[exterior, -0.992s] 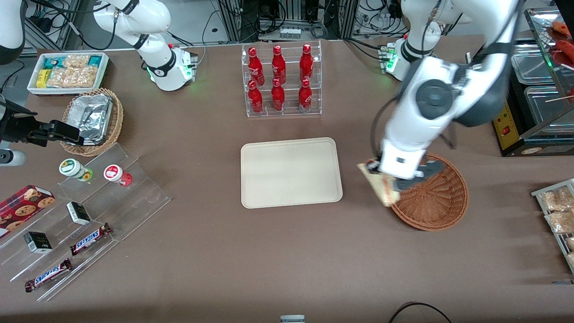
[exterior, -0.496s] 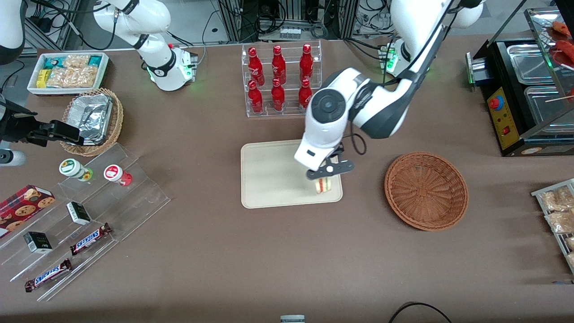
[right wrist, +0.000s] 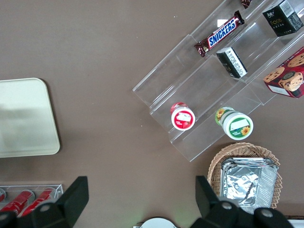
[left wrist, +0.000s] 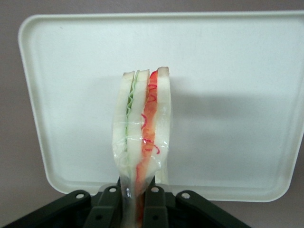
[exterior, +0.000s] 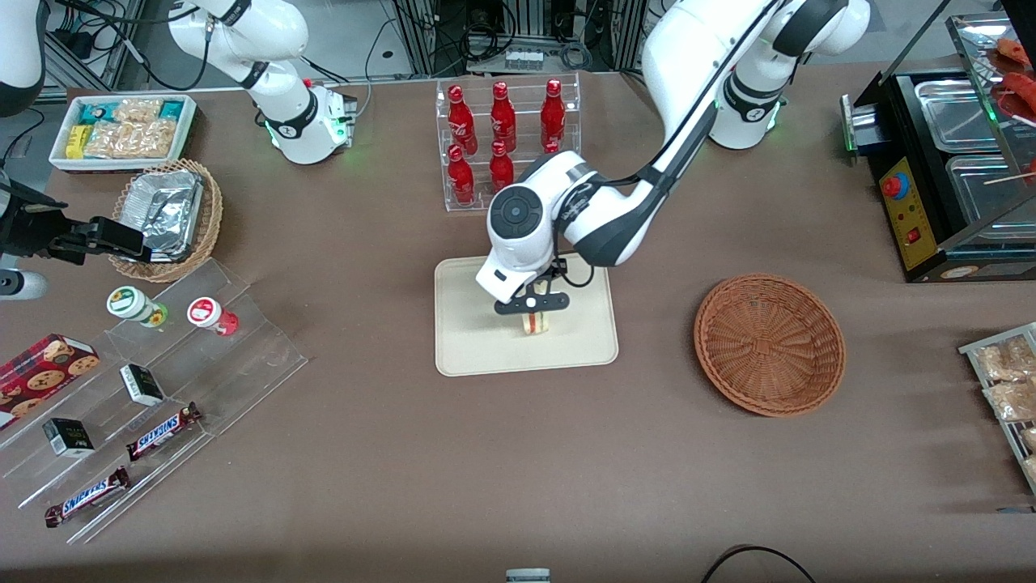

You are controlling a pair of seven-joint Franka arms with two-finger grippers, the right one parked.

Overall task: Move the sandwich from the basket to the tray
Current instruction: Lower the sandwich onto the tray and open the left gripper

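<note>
My left gripper [exterior: 532, 311] hangs over the middle of the cream tray [exterior: 469, 340], shut on the sandwich [exterior: 534, 324]. The wrist view has the wrapped wedge [left wrist: 142, 128] edge-on, pale bread with green and red filling, pinched between the black fingers [left wrist: 108, 209] of the gripper [left wrist: 133, 209] above the tray [left wrist: 228, 71]. I cannot tell whether the sandwich touches the tray. The reddish-brown wicker basket [exterior: 770, 345] sits empty beside the tray, toward the working arm's end of the table.
A clear rack of red bottles [exterior: 506, 146] stands farther from the front camera than the tray. Toward the parked arm's end are a tan basket with a foil container [exterior: 166, 212], a white snack bin [exterior: 121, 129] and acrylic steps with jars and candy bars [exterior: 154, 380].
The gripper carried the sandwich out of the basket, across the tray's edge nearest the basket, and on to the tray's middle. The basket is left empty.
</note>
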